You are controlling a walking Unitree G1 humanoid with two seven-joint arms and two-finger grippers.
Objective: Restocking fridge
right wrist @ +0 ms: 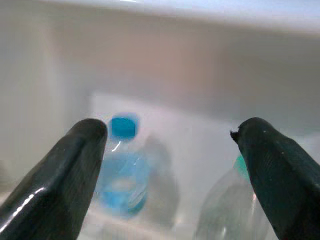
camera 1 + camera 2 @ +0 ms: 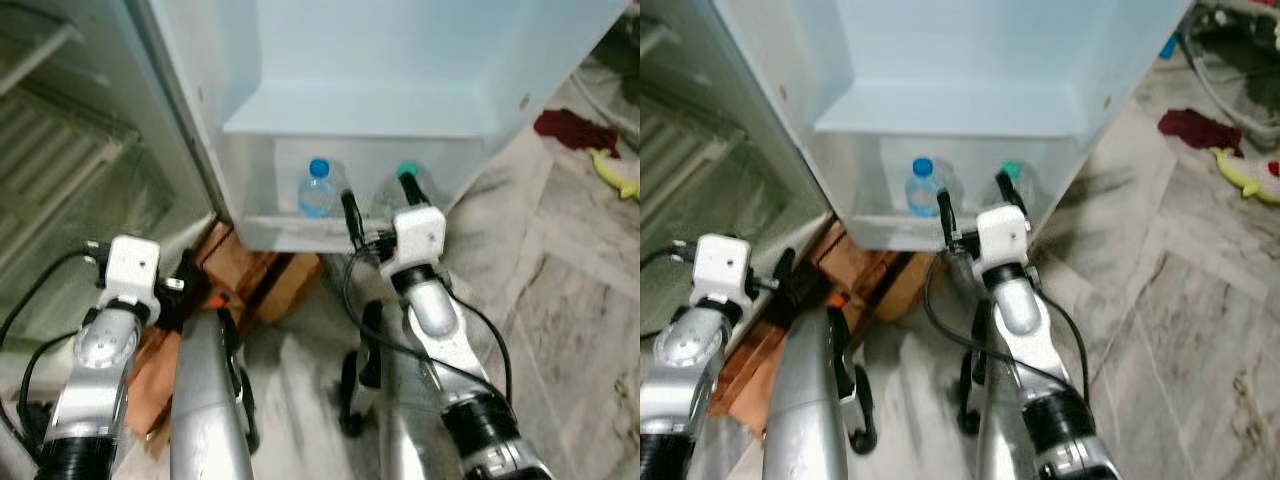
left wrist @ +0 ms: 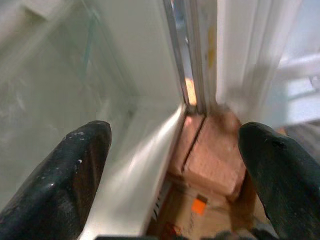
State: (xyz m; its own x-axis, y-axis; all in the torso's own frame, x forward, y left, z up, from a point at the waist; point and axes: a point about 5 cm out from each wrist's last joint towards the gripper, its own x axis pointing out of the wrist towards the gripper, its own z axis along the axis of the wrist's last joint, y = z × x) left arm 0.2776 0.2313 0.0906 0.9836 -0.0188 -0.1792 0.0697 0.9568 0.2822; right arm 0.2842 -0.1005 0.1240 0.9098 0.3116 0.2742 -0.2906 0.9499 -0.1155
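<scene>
Silver arms with white wrist blocks, looping black cables, and long black-fingered left hand (image 3: 172, 165) and right hand (image 2: 380, 200).

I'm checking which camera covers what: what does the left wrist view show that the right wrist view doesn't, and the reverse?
Left wrist view: the left gripper, fingers apart, aimed at the foot of the fridge body, where brown cardboard boxes with an orange label sit on the floor by the door hinge.

Right wrist view: the right gripper, fingers apart, facing the door shelf, which holds a blue-capped water bottle and a green-capped bottle.

Shared: two black fingers spread with nothing between them, and white fridge surfaces.
</scene>
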